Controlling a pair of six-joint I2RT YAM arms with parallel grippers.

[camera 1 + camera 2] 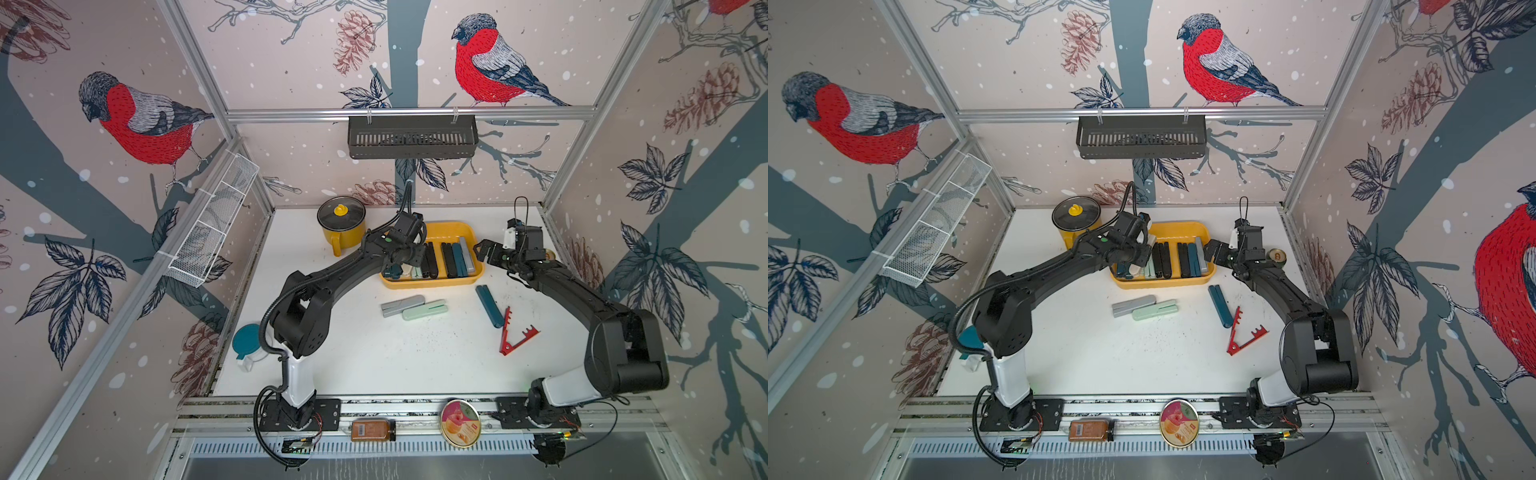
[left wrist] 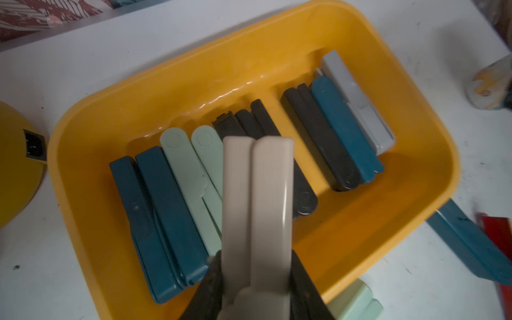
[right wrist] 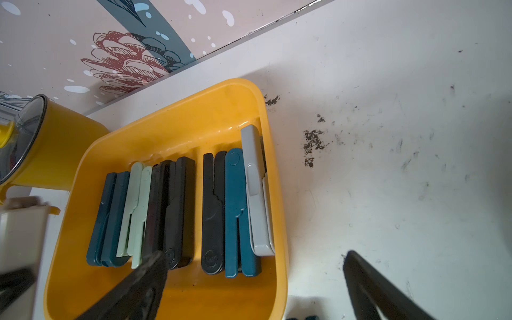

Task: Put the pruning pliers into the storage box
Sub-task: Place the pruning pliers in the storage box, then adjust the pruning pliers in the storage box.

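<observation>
Closest to me, on the front rail, I see a brown jar (image 1: 372, 430) lying on its side and a round tin (image 1: 460, 423). Behind them, on the white surface (image 1: 374, 357), four tools are not yet in the box. The red toothed pliers (image 1: 505, 336) lie open in a V on the right. The teal pliers (image 1: 489, 305) lie just beside them. More to the middle, the grey pliers (image 1: 402, 305) and the mint pliers (image 1: 424, 310) lie side by side and touch each other.

Further back stands the storage box (image 1: 451, 232). Inside it there is a row of pliers (image 3: 177, 210) in teal, mint, black and grey, lying flat and parallel. The left end effector (image 2: 256, 266) is closed on the beige pliers (image 2: 257, 194) and holds them over the left part of the box, above the mint and black ones. I cannot tell if they touch. The right end effector (image 1: 483, 249) hangs at the right edge of the box with its jaws wide apart and nothing between them.

At the back, the yellow pot (image 1: 343, 235) with a lid stands left of the box. A black basket (image 1: 411, 137) hangs on the wall.
</observation>
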